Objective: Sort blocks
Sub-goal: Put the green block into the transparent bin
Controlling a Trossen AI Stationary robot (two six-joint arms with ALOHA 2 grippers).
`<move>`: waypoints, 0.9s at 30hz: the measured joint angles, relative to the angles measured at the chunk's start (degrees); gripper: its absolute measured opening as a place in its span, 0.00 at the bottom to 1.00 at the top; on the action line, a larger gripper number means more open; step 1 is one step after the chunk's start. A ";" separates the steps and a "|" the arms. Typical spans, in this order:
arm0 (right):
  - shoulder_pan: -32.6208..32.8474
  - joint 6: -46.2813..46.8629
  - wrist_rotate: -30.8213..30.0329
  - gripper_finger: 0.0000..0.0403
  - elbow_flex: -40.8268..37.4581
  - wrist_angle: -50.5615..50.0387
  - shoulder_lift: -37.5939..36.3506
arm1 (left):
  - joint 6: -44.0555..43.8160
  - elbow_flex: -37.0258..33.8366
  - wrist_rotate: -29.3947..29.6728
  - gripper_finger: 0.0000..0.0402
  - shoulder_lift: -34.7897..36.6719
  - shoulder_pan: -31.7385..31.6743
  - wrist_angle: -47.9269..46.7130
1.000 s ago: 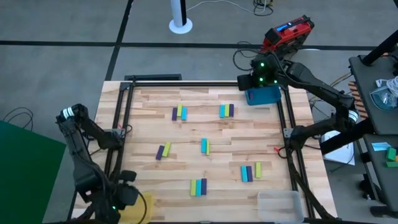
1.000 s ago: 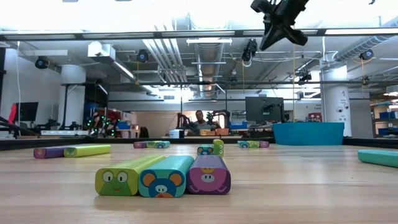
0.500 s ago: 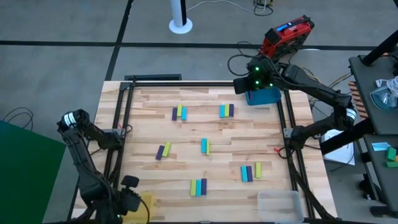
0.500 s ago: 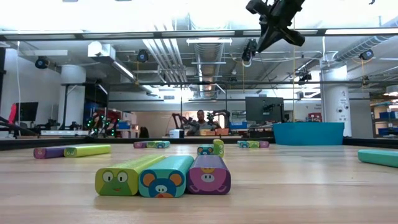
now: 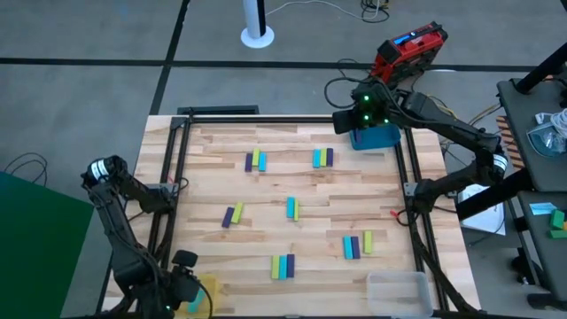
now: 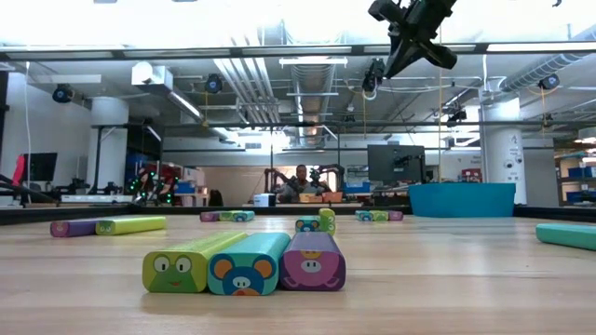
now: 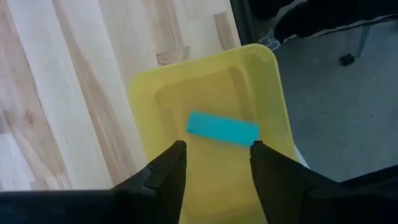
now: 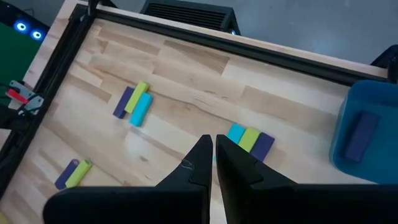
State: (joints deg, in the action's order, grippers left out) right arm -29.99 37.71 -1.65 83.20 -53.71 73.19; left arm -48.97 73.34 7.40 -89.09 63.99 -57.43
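Yellow-green, cyan and purple blocks (image 6: 244,263) are seen side by side at the near edge of the wooden table (image 5: 213,186), their painted animal faces shown in the low view. At the near left corner, the left gripper (image 7: 214,163) is held above the yellow tray (image 7: 273,93), its fingers parted and nothing gripped between them; a single cyan block (image 7: 222,129) is seen lying inside that tray. A clear tray (image 5: 399,291) is placed at the near right corner. Farther in, a blue, purple and green group (image 5: 356,245) is found toward the right, a cyan and green pair (image 5: 291,208) near the middle, and a purple and green pair (image 5: 233,214) to its left. Beyond these, a purple, green and cyan trio (image 8: 133,102) and a cyan, green and purple trio (image 8: 250,140) are laid near the far edge. At the far right corner, the right gripper (image 8: 214,155) is raised above the table just beside the blue tray (image 8: 348,109), fingers pressed together and empty. One purple block (image 8: 360,135) is held by that tray.
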 joint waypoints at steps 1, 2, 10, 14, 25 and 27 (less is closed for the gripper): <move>0.10 0.19 -0.03 0.03 0.00 0.32 0.03 | -0.50 0.00 0.22 0.40 0.16 0.00 -0.02; 0.13 1.00 0.00 0.03 0.00 1.39 0.09 | -1.68 0.00 1.13 0.40 0.42 0.04 -0.04; -3.14 5.26 8.85 0.03 1.81 31.24 7.83 | -8.27 0.00 7.51 0.40 3.32 0.00 -1.48; -3.96 4.65 15.70 0.03 6.81 27.58 11.81 | -9.44 0.00 8.11 0.40 4.87 0.00 -3.44; 7.78 0.58 12.64 0.03 11.23 -3.71 10.55 | -13.12 -0.01 25.32 0.40 12.29 -5.69 -15.91; 9.81 1.75 12.23 0.03 11.20 -7.10 10.35 | -11.13 -0.71 27.23 0.40 14.10 -8.13 -16.11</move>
State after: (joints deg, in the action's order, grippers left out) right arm -20.18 39.46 10.57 94.40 -60.81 83.54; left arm -60.10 72.63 34.63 -74.99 55.86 -73.54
